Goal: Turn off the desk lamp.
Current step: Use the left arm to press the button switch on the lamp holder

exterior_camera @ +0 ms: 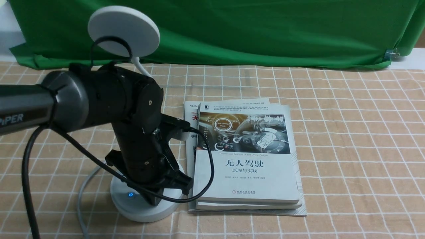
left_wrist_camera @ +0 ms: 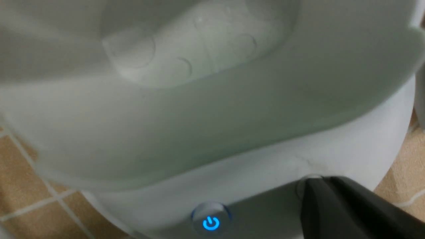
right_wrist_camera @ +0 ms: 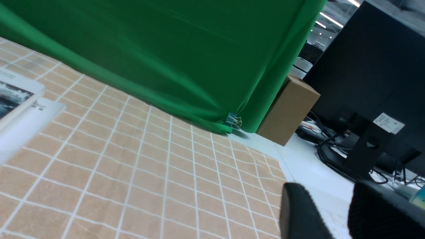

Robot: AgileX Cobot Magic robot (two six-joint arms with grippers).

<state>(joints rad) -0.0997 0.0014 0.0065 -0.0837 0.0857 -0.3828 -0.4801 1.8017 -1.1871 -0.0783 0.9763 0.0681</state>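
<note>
The white desk lamp stands at the left in the front view, with its flat disc head raised on a thin neck and its round base on the checked cloth. A power button glows blue on the base, also in the left wrist view. My left gripper points down onto the base. In the left wrist view its fingers are shut together, and the tip rests on a second round button beside the lit one. The cup holder fills that view above. My right gripper is open and empty, away from the lamp.
A stack of books lies just right of the lamp base. A green cloth backdrop hangs at the back. The lamp's grey cable trails left of the base. A cardboard box and a monitor stand beyond the table's right edge.
</note>
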